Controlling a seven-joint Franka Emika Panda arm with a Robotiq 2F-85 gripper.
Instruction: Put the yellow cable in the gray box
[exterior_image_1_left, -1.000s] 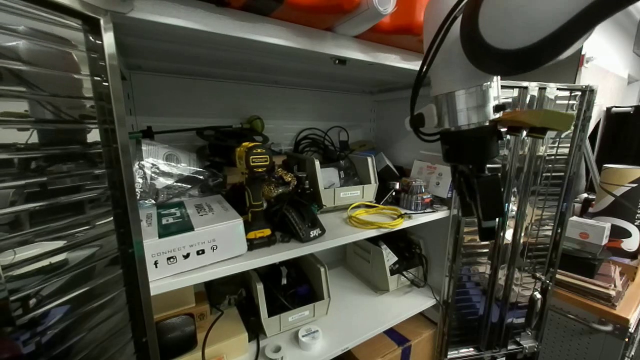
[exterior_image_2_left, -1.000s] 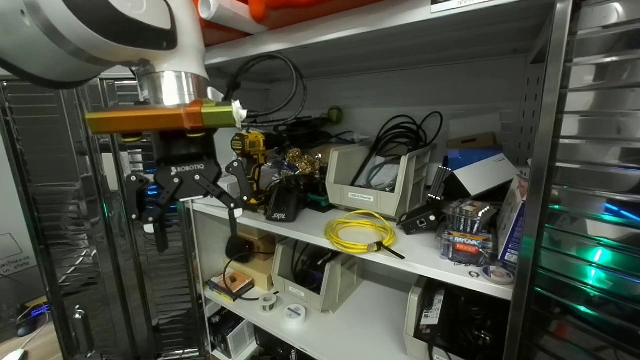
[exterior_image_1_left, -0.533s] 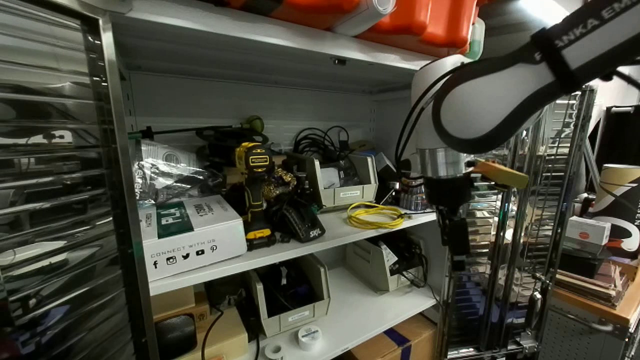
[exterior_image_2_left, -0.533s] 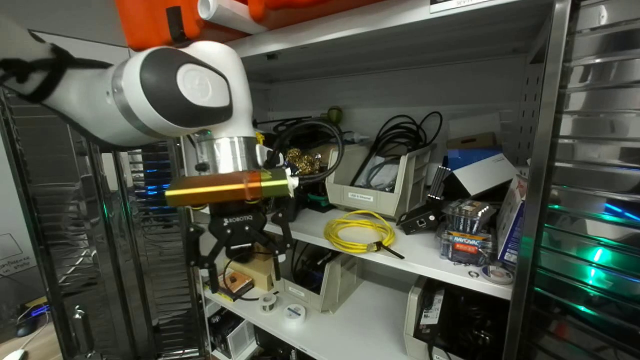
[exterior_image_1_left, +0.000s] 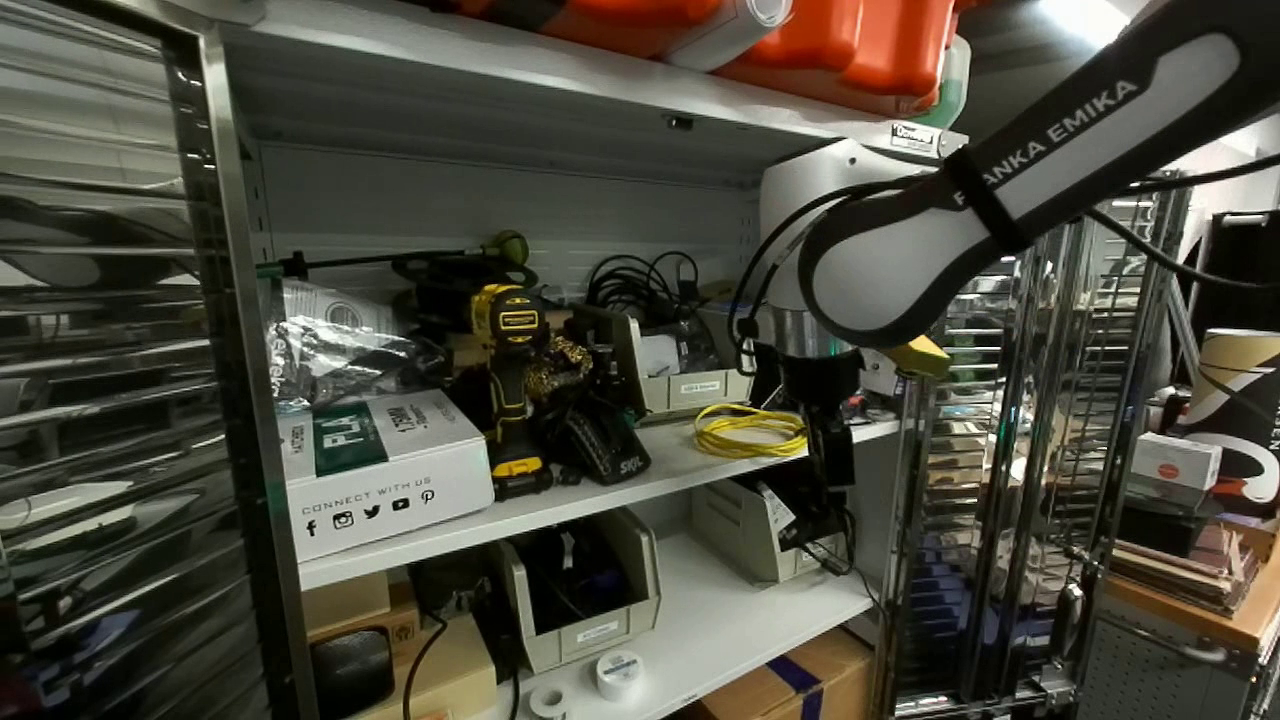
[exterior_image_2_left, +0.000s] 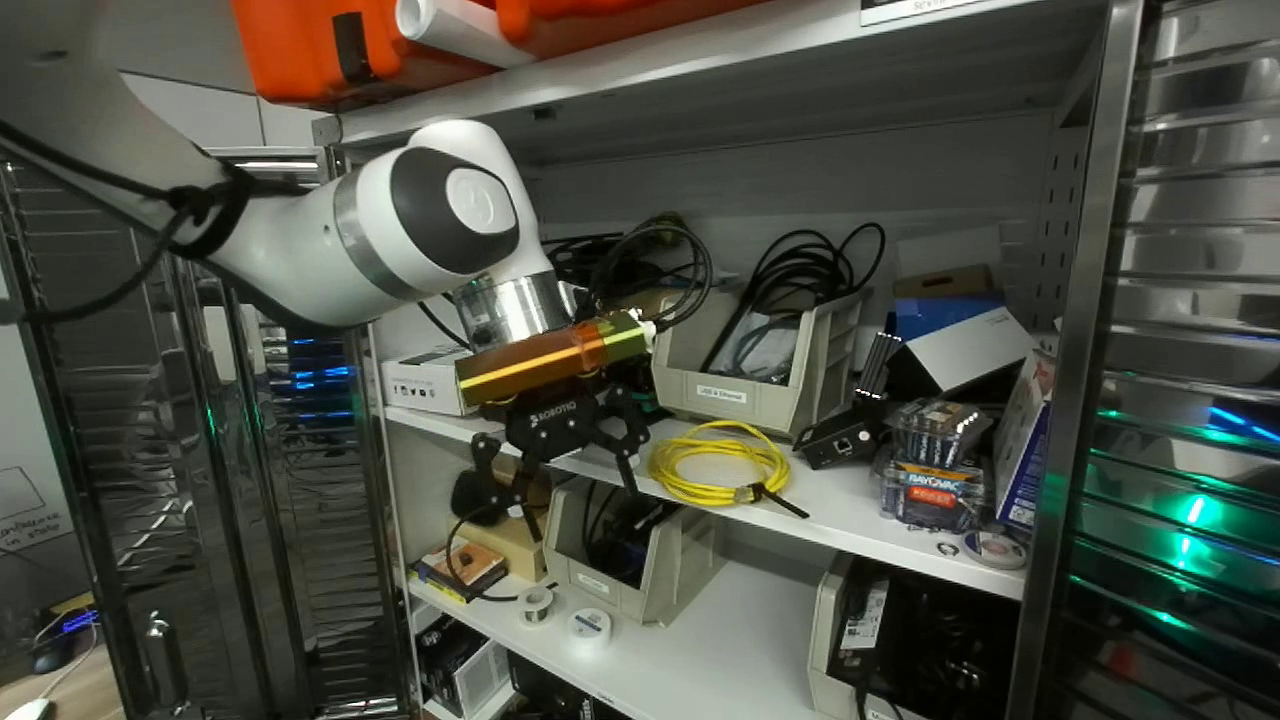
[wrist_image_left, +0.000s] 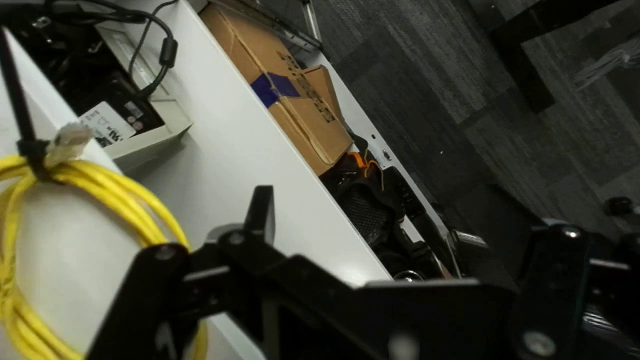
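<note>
Your jaws hung apart, empty, near the yellow cable (exterior_image_2_left: 712, 492); if you swung in too low, you risked shoving its loops aside.

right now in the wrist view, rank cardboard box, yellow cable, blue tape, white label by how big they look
1. Yellow cable, by coil outline, partly out of frame
2. Cardboard box
3. Blue tape and white label: too alike to rank
</note>
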